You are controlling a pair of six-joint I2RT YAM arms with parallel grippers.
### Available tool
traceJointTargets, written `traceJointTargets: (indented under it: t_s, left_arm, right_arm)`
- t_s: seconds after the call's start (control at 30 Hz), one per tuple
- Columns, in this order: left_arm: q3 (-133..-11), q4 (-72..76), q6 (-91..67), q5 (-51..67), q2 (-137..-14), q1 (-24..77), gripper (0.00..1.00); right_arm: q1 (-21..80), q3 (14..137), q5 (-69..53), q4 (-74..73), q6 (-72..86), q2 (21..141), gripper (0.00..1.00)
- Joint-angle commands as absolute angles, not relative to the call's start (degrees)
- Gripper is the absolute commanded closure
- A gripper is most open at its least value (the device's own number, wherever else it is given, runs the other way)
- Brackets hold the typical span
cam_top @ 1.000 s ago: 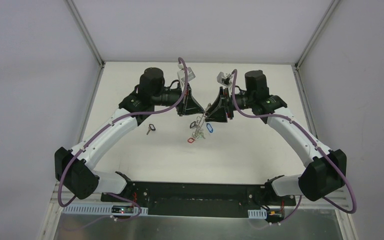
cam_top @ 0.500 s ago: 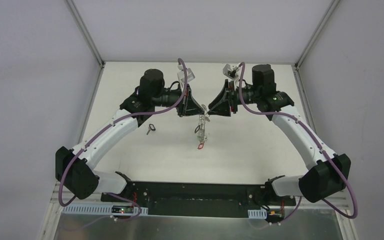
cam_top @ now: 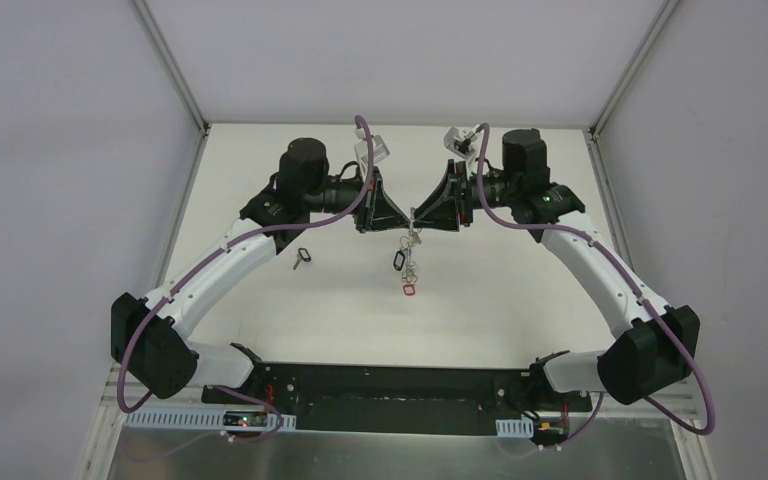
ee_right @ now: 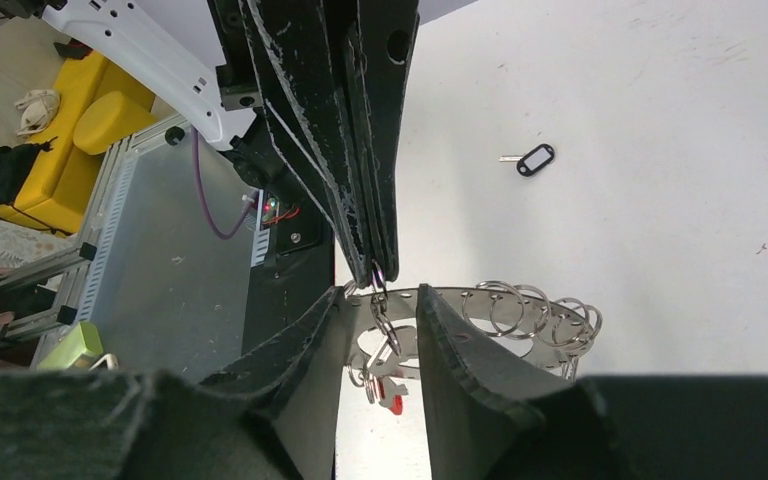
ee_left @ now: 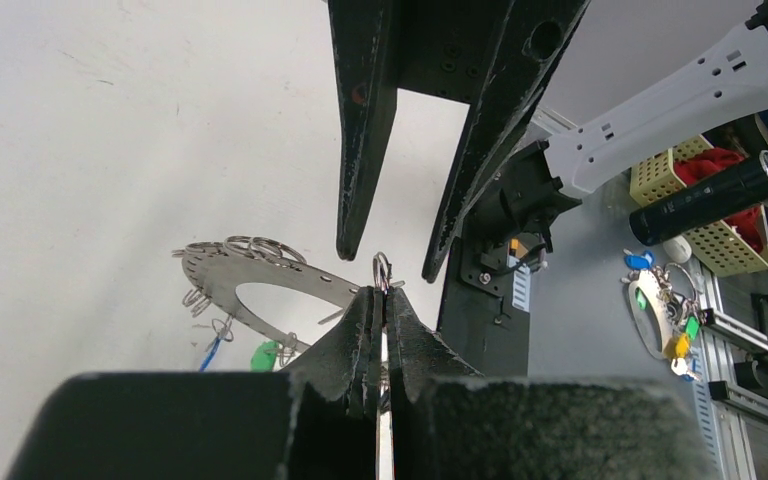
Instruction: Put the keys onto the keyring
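**Desk:** What is each gripper doing above the white tabletop point(cam_top: 290, 310)?

**Photographer:** The two arms meet tip to tip over the middle of it. The left gripper point(ee_left: 380, 300) is clamped tight on a small silver split ring point(ee_left: 382, 267), which pokes out just past its fingertips. The right gripper point(ee_right: 380, 325) has its jaws parted, one finger on each side of that same ring. I cannot make out any contact.

**Desk:** And the keyring?

**Photographer:** The keyring point(ee_left: 215, 280), a wide flat grey metal hoop edged with more small rings, hangs clear of the table just below the fingertips, linked to the pinched ring. A black tag point(cam_top: 399, 260) and a red tag point(cam_top: 409, 291) dangle from it. The left wrist view also catches a blue tag point(ee_left: 215, 346) and a green tag point(ee_left: 265, 355). One loose silver key with a black plastic tag point(cam_top: 302, 257) lies alone on the table, well to the hoop's left.
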State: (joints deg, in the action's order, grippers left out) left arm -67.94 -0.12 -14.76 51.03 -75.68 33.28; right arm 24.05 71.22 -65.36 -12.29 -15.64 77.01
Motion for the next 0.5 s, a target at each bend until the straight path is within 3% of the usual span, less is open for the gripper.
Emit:
traceJointTargets:
  t_s: [0.0,0.2,0.47]
  left_arm:
    - [-68.4,4.5,-16.3,53.5,-74.0,33.0,1.00]
    - [-68.3,4.5,-16.3,53.4,-73.9,33.0,1.00]
    - [-68.0,4.1,-15.8,53.0,-73.7,33.0,1.00]
  right_arm:
    - [24.7,70.1,-67.0,-9.3,-14.8,77.4,0.67]
    - [25.0,69.4,-68.1,-8.4,-14.4,77.6,0.74]
    - [25.0,69.7,-68.7,-8.5,-14.4,77.3,0.92]
